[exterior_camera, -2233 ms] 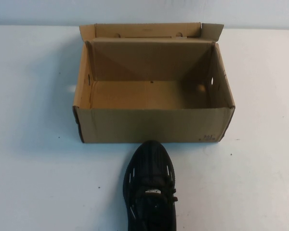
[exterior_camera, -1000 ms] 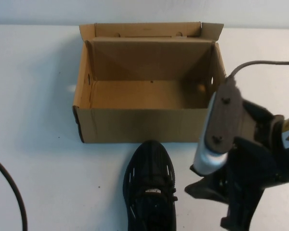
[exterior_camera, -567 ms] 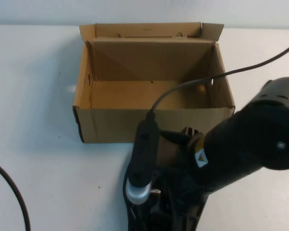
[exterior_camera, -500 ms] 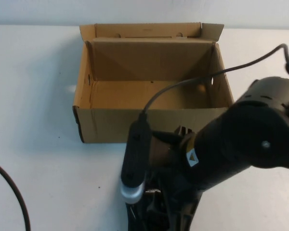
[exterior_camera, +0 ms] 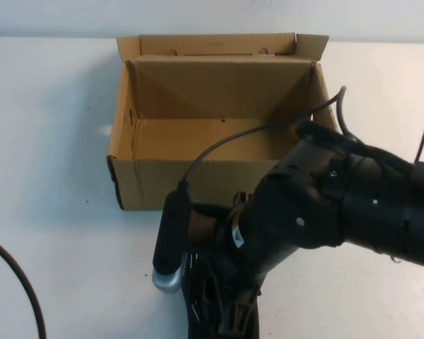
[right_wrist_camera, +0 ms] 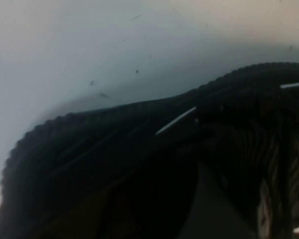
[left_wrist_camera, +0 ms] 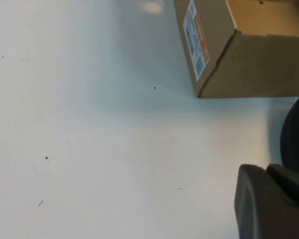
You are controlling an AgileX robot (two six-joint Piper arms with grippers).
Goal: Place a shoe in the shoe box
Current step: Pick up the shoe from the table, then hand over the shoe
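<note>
White surface [exterior_camera: 49,176] carries our shoe [right_wrist_camera: 139,144], long axis toward the shoe box [exterior_camera: 222,180] beyond, directly under our right pincer [exterior_camera: 222,311], whose spread we cannot tell, while our left pincer [left_wrist_camera: 271,201] waits pressed together.

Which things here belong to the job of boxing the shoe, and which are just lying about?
Job: black sneaker; open cardboard shoe box; right gripper, down over the sneaker.
Lying about: left gripper, shut, beside the box; black cable above the table.
</note>
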